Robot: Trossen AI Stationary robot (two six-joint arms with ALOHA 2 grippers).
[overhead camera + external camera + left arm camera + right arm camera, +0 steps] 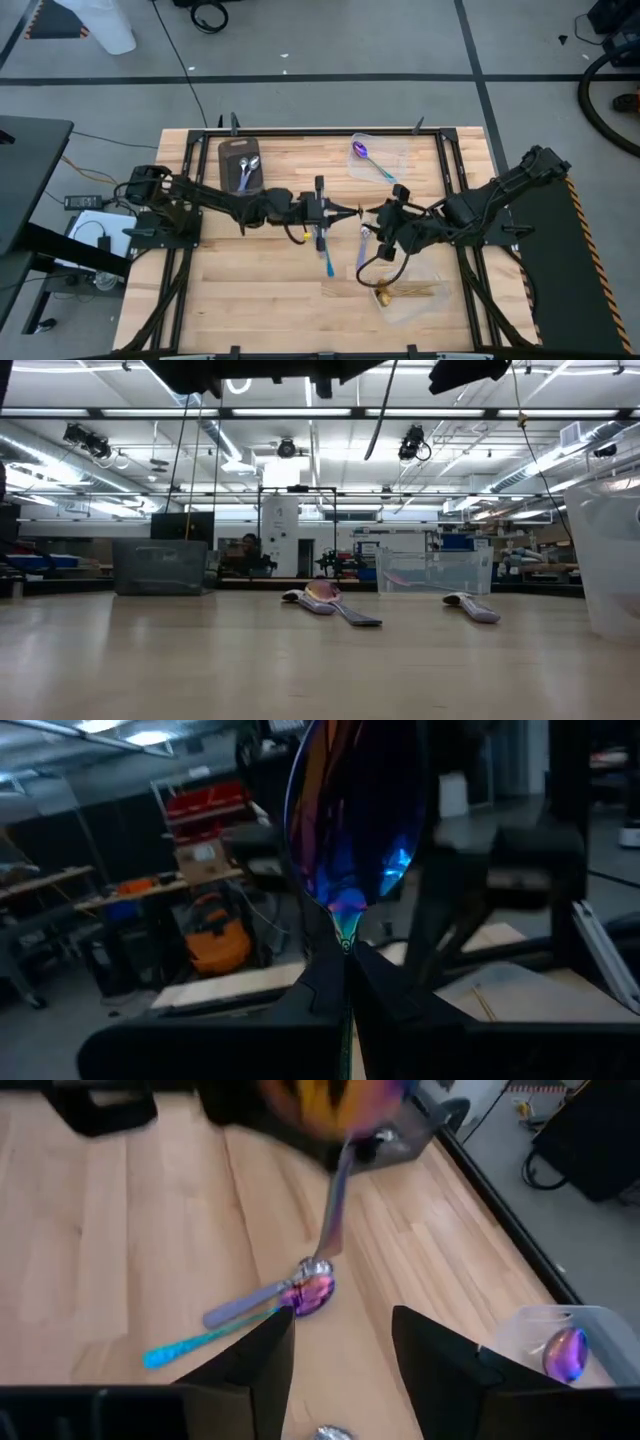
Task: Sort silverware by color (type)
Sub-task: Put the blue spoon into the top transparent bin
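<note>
My left gripper (350, 212) is over the table's middle, level and pointing toward the right edge, shut on an iridescent purple-blue spoon (355, 820). My right gripper (340, 1365) faces it from the right, tilted down and open, with nothing between its fingers. Below them, a teal-handled spoon (327, 258) and a second spoon (363, 245) lie flat on the wood. In the right wrist view the teal-handled spoon's purple bowl (312, 1295) touches a silver spoon (318, 1268). My left gripper pinches the spoon's neck (345, 935), just behind the bowl, between its two fingers. The fingers come level from the table's left and cross the upright spoon. The bowl (350, 830) stands up above the fingertips, lifted clear of the table.
A dark grey tray (228, 150) at the far left holds silver spoons. A clear container (392, 150) at the far side holds a purple spoon (361, 152). Another clear container (415, 305) near the front right holds gold spoons (385, 294). Black rails run along the table's edges.
</note>
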